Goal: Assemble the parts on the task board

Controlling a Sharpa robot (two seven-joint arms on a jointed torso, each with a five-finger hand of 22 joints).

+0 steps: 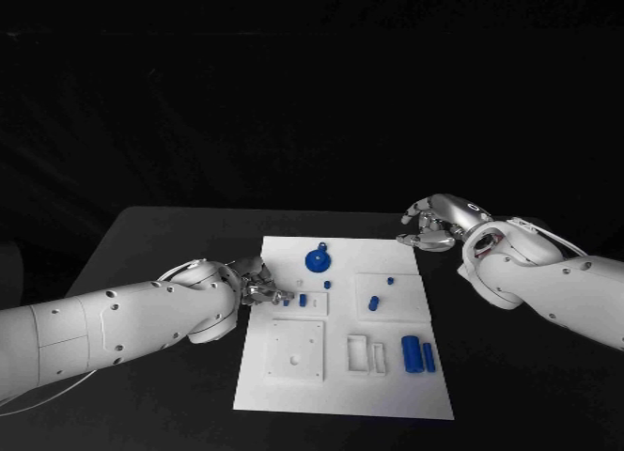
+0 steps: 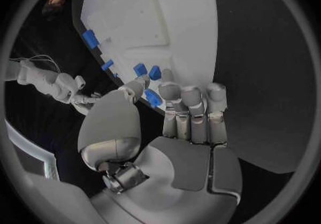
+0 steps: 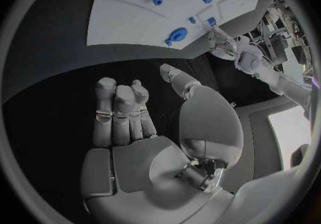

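Note:
The white task board (image 1: 394,399) lies in the middle of the black table. On it are a round blue part (image 1: 318,257), small blue parts (image 1: 373,303) and two blue cylinders (image 1: 419,355). My left hand (image 1: 258,285) is at the board's left edge and holds nothing, its thumb and fingertips just inside that edge, with two small blue parts (image 2: 147,70) on the board (image 2: 181,21) close by. My right hand (image 1: 441,225) hovers by the board's far right corner and holds nothing, its fingers (image 3: 120,112) side by side and the thumb apart.
Raised white blocks and frames (image 1: 297,349) stand on the near half of the board. Bare black table (image 1: 163,244) runs along both sides of the board. My left arm (image 3: 251,61) shows beyond the board (image 3: 134,5) in the right wrist view.

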